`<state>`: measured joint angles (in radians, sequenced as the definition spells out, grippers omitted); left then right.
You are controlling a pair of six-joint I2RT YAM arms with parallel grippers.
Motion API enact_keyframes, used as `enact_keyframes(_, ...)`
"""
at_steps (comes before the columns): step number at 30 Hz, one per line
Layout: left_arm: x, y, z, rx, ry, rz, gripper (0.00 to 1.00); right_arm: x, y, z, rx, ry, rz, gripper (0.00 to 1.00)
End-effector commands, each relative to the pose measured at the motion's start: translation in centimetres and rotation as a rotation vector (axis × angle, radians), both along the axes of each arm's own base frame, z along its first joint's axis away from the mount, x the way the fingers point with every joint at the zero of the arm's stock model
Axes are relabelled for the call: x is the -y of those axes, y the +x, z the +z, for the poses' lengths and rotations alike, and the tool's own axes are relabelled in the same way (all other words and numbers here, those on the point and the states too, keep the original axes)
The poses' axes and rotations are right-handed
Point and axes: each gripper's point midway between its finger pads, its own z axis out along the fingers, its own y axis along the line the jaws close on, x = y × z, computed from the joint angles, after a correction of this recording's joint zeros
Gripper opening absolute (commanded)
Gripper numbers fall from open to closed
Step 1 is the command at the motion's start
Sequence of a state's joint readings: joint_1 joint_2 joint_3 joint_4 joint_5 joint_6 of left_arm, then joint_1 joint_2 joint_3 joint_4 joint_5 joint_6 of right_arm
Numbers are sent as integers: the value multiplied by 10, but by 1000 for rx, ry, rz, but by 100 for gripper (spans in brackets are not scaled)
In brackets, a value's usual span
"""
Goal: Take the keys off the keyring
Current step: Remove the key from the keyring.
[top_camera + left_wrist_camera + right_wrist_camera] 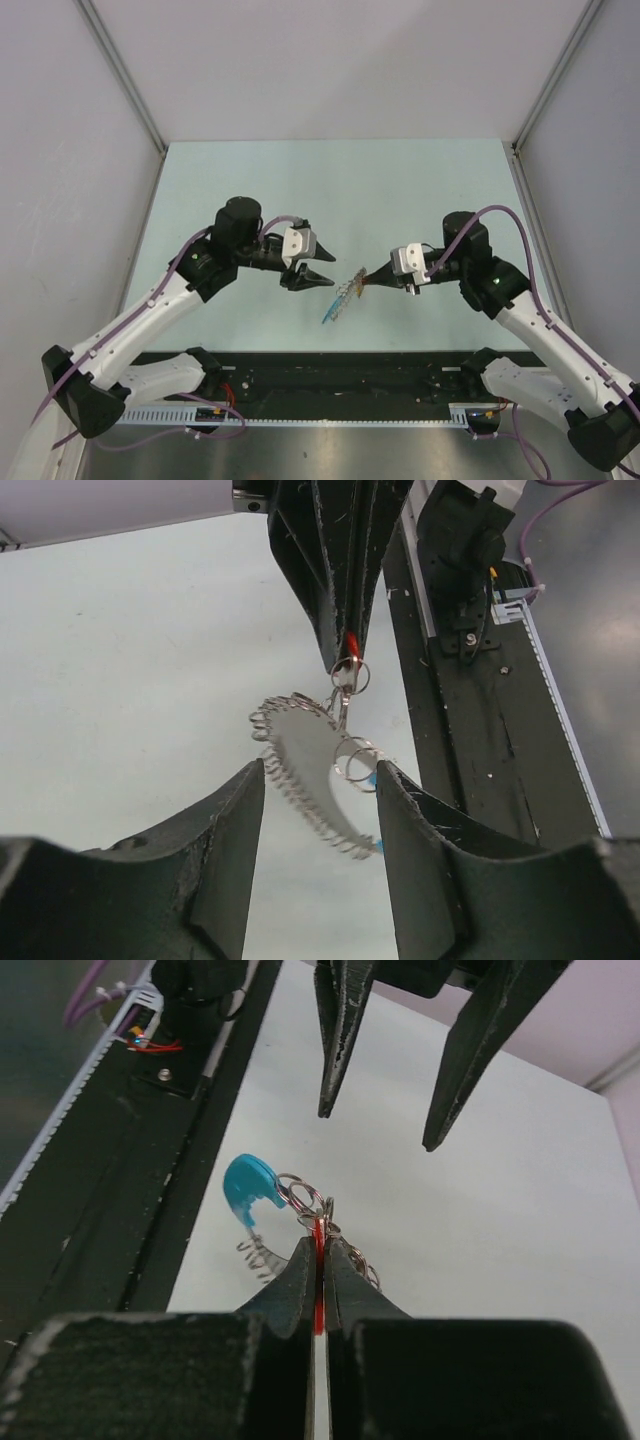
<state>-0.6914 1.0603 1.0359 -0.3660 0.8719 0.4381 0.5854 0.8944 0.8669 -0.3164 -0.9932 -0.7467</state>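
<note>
The right hand (367, 283) is pinching the key (319, 1260), its keyring (342, 297) dangling leftward just beside the open, empty left hand (325, 277).

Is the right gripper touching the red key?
Touching. The right wrist view shows the right gripper with its jaws shut on the red key, the red head pinched between them.

light: bright, even | shadows: faint on table (400, 180) | focus: left tool (320, 768) soft up close, top view sharp
</note>
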Motion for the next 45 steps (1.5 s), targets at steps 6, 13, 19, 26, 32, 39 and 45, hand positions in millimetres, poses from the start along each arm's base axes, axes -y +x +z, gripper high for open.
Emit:
enact_keyframes(6, 10, -22, -14, -81, 27, -20, 48, -1, -20, 23, 80, 50, 133, 0)
enact_keyframes(13, 17, -39, -9, -113, -7, -70, 47, -1, -23, 21, 79, 44, 149, 0)
enact_keyframes(19, 24, -37, -17, -142, 28, -67, 44, -3, -25, 22, 90, 48, 159, 0)
enact_keyframes(26, 32, -28, -26, -130, 50, -16, 41, -6, -28, 20, 94, 44, 172, 0)
enact_keyframes(32, 31, -23, -21, -75, 20, 10, 41, -6, -30, 16, 91, 30, 172, 0)
enact_keyframes(39, 32, -31, -30, -107, 55, -34, 35, -6, -25, 17, 105, 29, 151, 0)
enact_keyframes(45, 33, -37, -31, -81, 59, -49, 34, -7, -24, 17, 104, 27, 149, 0)
